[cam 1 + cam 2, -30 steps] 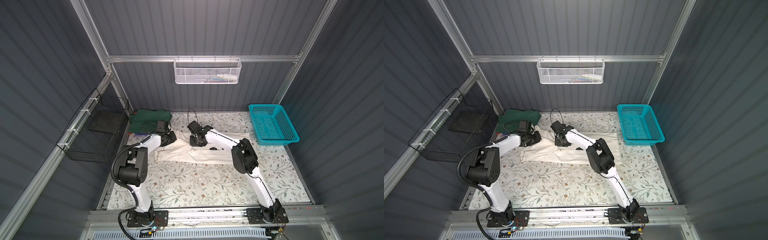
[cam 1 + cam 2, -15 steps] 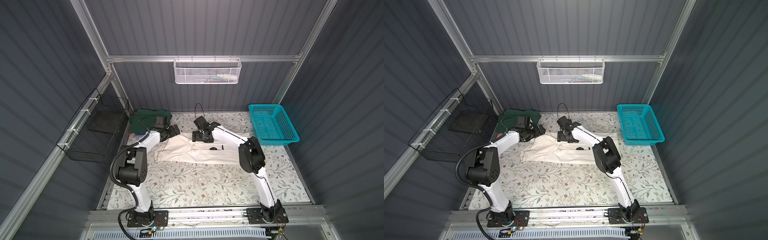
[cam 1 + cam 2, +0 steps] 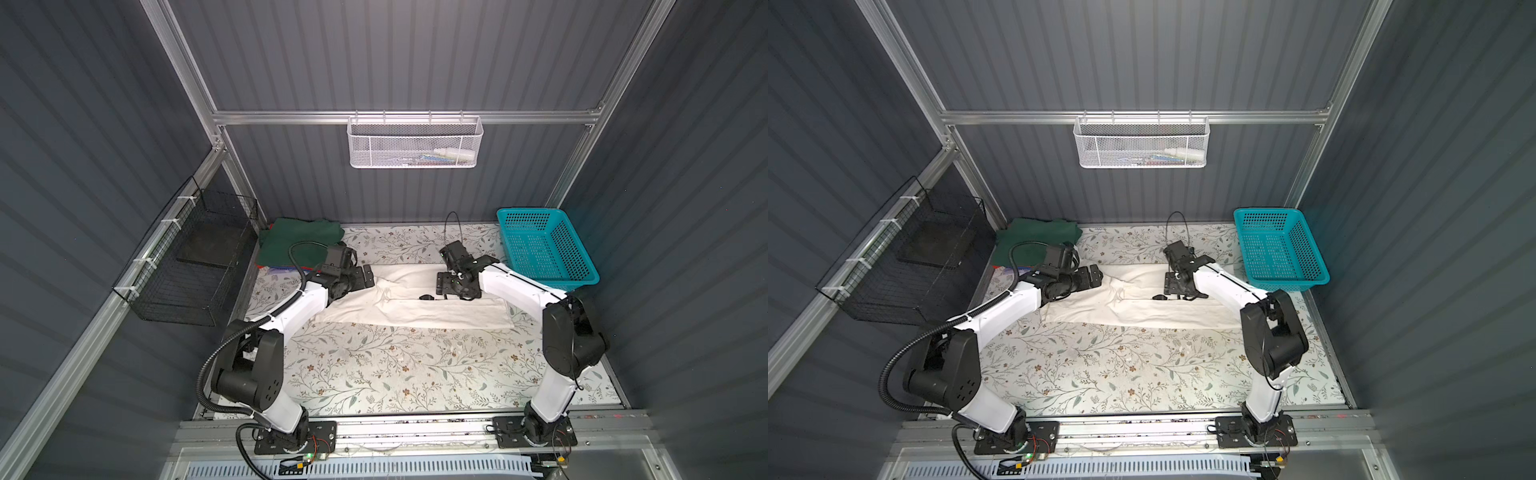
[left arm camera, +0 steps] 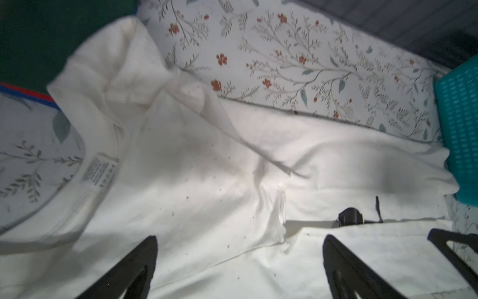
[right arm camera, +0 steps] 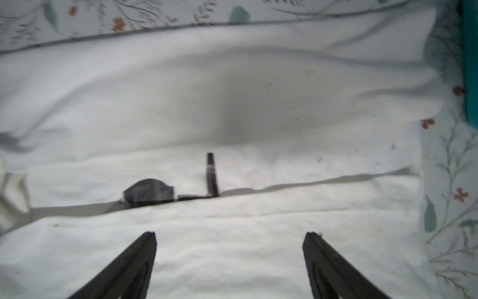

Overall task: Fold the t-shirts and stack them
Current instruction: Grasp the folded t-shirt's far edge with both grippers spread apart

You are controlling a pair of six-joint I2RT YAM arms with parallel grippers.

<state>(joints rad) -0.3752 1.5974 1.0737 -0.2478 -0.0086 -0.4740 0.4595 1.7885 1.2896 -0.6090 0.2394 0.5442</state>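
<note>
At the back of the table (image 3: pixel 374 365), the white t-shirt (image 3: pixel 432 309) lay as a long folded strip, probably so that a cross fold could follow. The left gripper (image 4: pixel 239 261) and right gripper (image 5: pixel 230 259) hovered over it, jaws wide, holding nothing (the dark green tee (image 3: pixel 299 243) lay folded beside, ready for stacking).

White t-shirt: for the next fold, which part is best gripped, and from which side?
Probably the far long edge of the white t-shirt, coming from the back-wall side and scooping under it. That edge lies straight and flat on the floral cloth, while the near flap is already folded over the middle. Avoid the bunched sleeve near the collar.
</note>
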